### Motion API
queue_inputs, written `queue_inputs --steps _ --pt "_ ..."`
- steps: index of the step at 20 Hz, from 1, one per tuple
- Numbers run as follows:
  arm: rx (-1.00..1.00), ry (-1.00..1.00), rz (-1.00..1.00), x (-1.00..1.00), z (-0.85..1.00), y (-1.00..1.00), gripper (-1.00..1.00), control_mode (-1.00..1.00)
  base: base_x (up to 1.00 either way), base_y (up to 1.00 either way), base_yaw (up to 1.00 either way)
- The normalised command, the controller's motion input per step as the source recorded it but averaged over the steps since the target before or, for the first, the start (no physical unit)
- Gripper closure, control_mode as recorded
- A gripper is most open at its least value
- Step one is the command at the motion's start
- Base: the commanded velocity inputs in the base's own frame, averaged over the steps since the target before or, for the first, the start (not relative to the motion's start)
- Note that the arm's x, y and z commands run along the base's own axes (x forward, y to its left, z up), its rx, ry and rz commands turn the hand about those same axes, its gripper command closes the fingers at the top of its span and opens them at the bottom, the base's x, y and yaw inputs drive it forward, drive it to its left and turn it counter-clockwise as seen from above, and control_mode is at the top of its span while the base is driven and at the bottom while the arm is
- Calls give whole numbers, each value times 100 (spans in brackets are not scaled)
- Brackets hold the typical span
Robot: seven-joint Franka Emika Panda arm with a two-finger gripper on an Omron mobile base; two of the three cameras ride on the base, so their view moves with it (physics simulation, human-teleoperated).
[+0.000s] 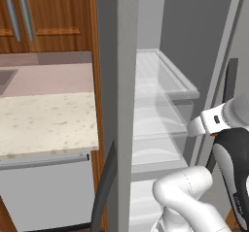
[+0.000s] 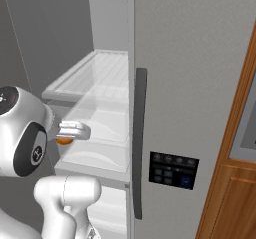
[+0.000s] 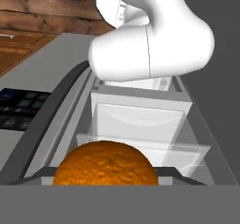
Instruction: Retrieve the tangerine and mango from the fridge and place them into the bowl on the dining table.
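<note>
The fridge [image 1: 116, 80] stands open, with grey walls, clear shelves and drawers [image 3: 140, 120] inside. My gripper [image 2: 67, 137] reaches into it at mid-shelf height and is shut on the tangerine [image 3: 105, 164]. This round orange fruit sits close in the hand view, with my fingers showing on both sides of it. From the right base view, a sliver of the tangerine [image 2: 63, 141] peeks out under the white hand. The hand [image 1: 204, 122] also shows in the left base view, in front of the shelves. The mango, the bowl and the dining table are out of view.
The left fridge door's edge [image 1: 127, 129] stands close beside the arm, and the shut right door [image 2: 195, 83] has a long dark handle [image 2: 140, 143] and a control panel [image 2: 173, 169]. A beige counter [image 1: 46, 119] over a white appliance lies left of the fridge, with wooden cabinets [image 1: 44, 12] above.
</note>
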Motion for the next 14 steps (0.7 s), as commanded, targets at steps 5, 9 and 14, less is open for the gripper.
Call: queue_inputs --steps 5,9,14 --pt "0 0 0 0 0 0 100 100 0 0 -3" --pt "0 0 0 0 0 0 100 100 -3 -1 2" --pt "0 0 0 0 0 0 100 100 -21 -10 9"
